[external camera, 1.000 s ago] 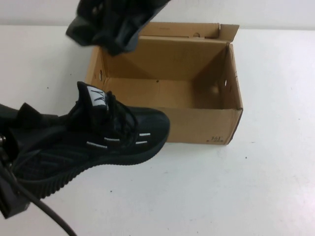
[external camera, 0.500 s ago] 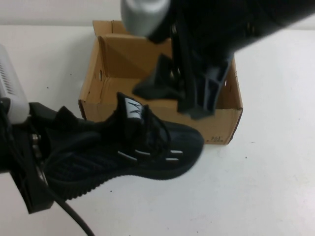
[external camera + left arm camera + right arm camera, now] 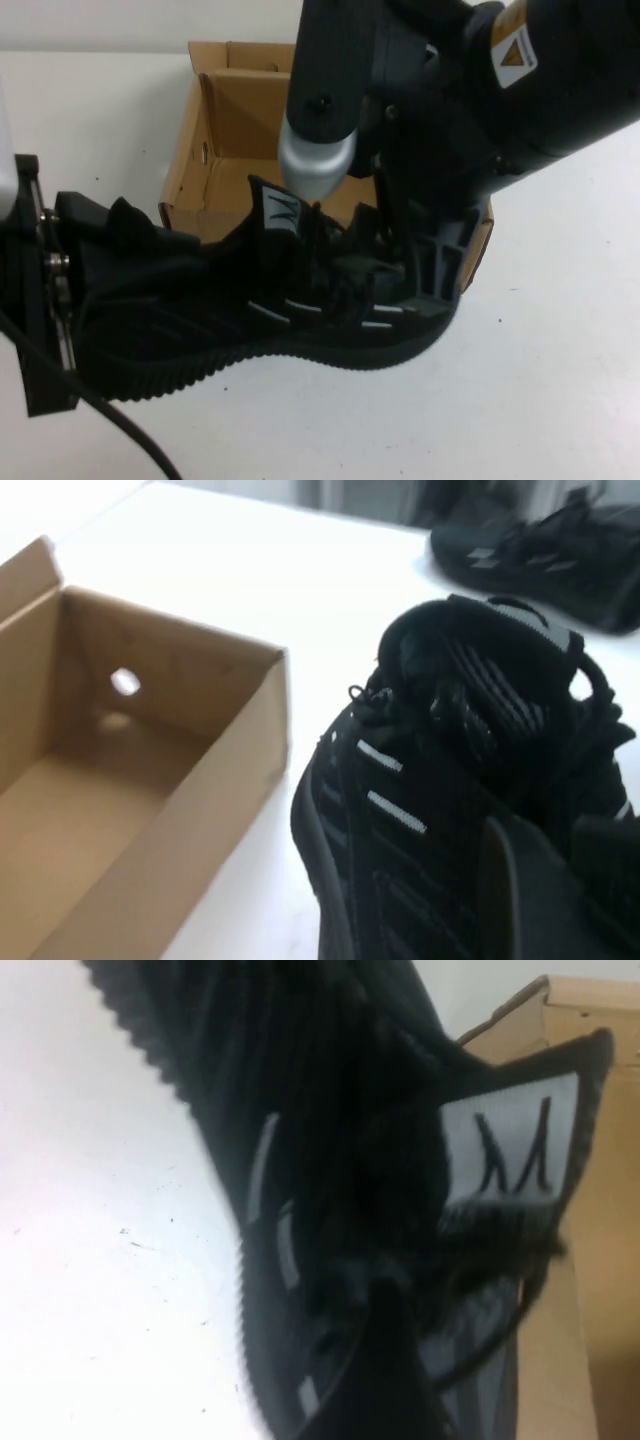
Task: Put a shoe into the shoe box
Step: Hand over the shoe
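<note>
The black shoe (image 3: 250,320) is held on its side in front of the brown shoe box (image 3: 235,120), sole towards me and toe to the right. My left gripper (image 3: 115,270) is shut on its heel at the left. My right gripper (image 3: 405,270) has come down, open, with its fingers (image 3: 442,262) straddling the laces and forefoot. The left wrist view shows the shoe (image 3: 440,780) beside the open box (image 3: 150,780). The right wrist view shows the white tongue tag (image 3: 510,1150) and the box wall (image 3: 595,1260).
A second black shoe (image 3: 540,545) lies on the white table further off in the left wrist view. The right arm (image 3: 520,90) covers the right half of the box. White table (image 3: 560,380) lies in front and to the right.
The left gripper has carried the shoe to the right, across the box's front. The right arm has swung in from above and lowered its open gripper onto the shoe's front.
</note>
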